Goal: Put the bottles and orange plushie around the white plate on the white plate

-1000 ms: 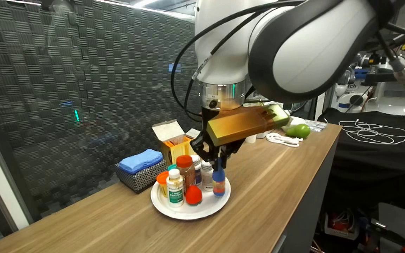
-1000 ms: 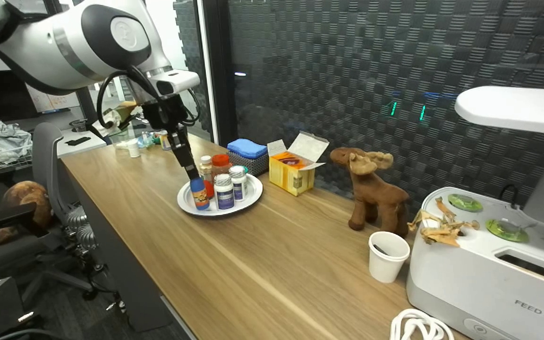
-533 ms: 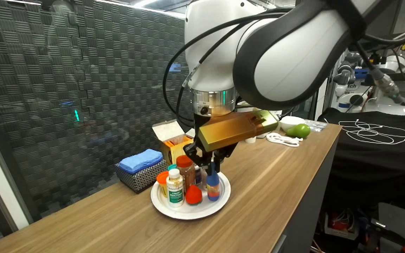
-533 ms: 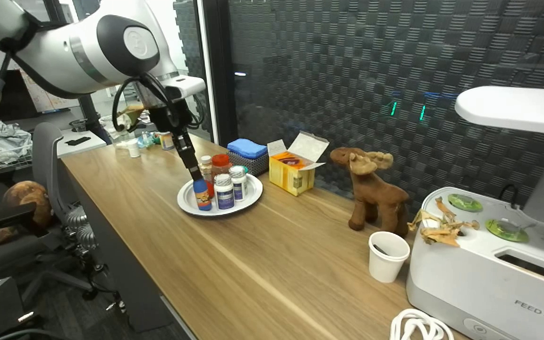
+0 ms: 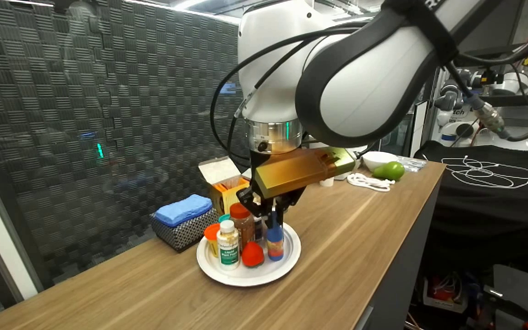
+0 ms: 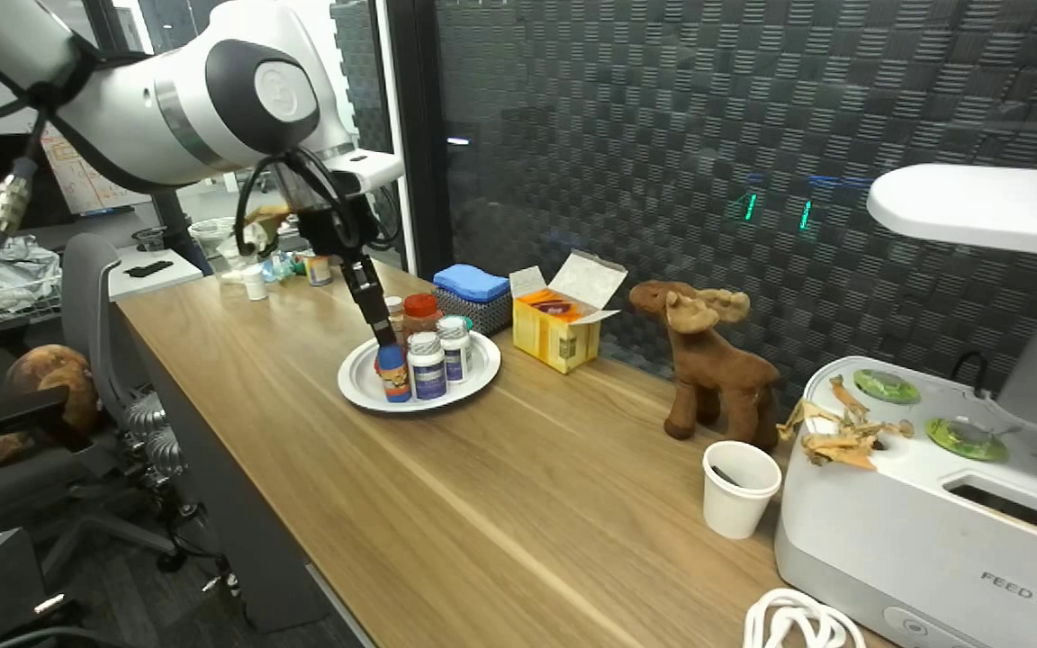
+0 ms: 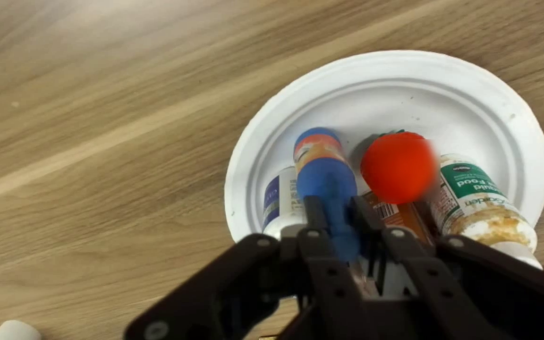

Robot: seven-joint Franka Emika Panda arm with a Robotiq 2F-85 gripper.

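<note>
Two white bottles [image 6: 429,371], a green-labelled bottle [image 5: 228,250] and a red-capped brown bottle [image 5: 244,227] stand upright on the white plate [image 5: 268,275]. The orange plushie [image 5: 252,255] nestles between the green-labelled one and a blue bottle [image 5: 275,244] that is leaning slightly, held by its neck.

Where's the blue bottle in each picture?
In an exterior view: blue bottle, slightly right of centre, below the middle.
In an exterior view: blue bottle, left of centre, below the middle.
Wrist view: blue bottle, just right of centre.
Landmark in all three: the plate.
</note>
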